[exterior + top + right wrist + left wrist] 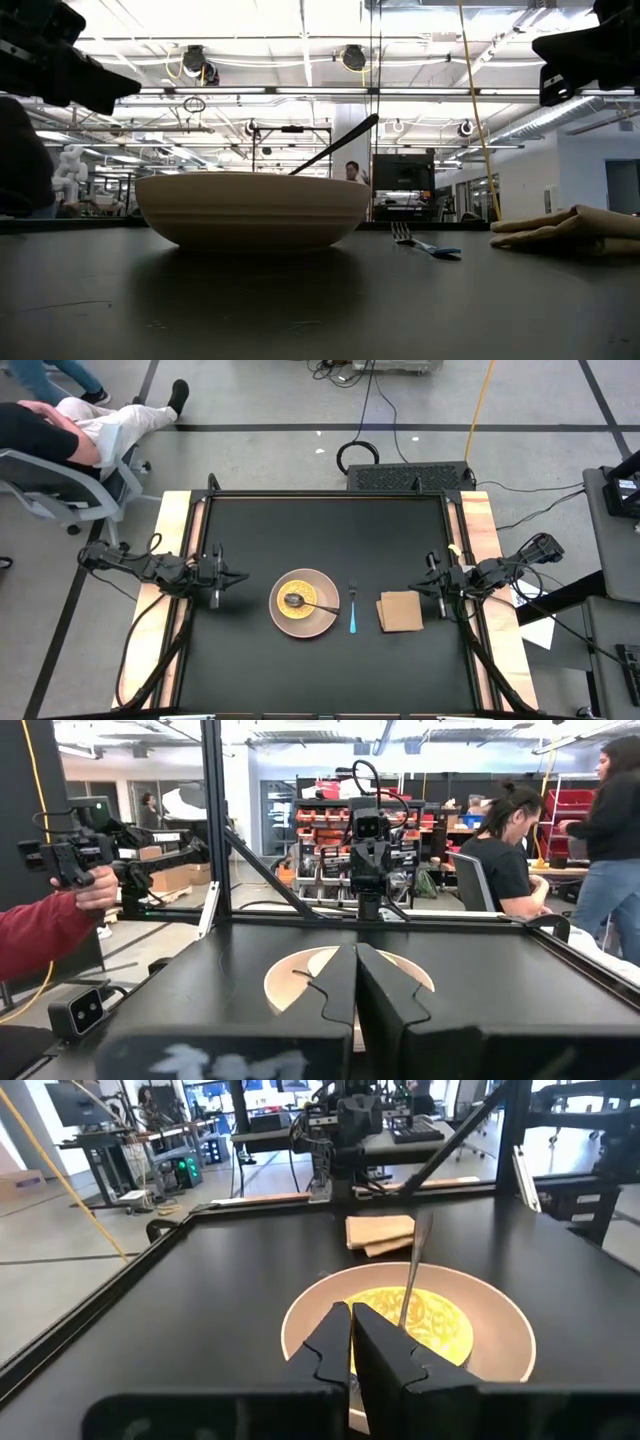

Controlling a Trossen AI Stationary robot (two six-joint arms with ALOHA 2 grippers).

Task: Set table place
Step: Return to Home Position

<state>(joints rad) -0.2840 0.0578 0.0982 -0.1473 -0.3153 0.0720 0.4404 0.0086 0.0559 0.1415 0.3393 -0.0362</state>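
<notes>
Pink plate (322, 582) with dish (300, 590) and spoon (315, 605) lies between the left gripper (238, 575) and right gripper (420, 588). Fork (352, 610) and napkin (400, 612) lie nearer the right one. Both have fingers pinched together, holding nothing.

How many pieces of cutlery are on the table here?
2. The spoon rests in the yellow dish on the pink plate; the blue-handled fork lies on the table between plate and napkin. Anything under the napkin would be hidden.

Spoon (318, 606) in dish (297, 613) on plate (323, 588), fork (352, 611) just right of plate, napkin (400, 612) right of fork
</notes>
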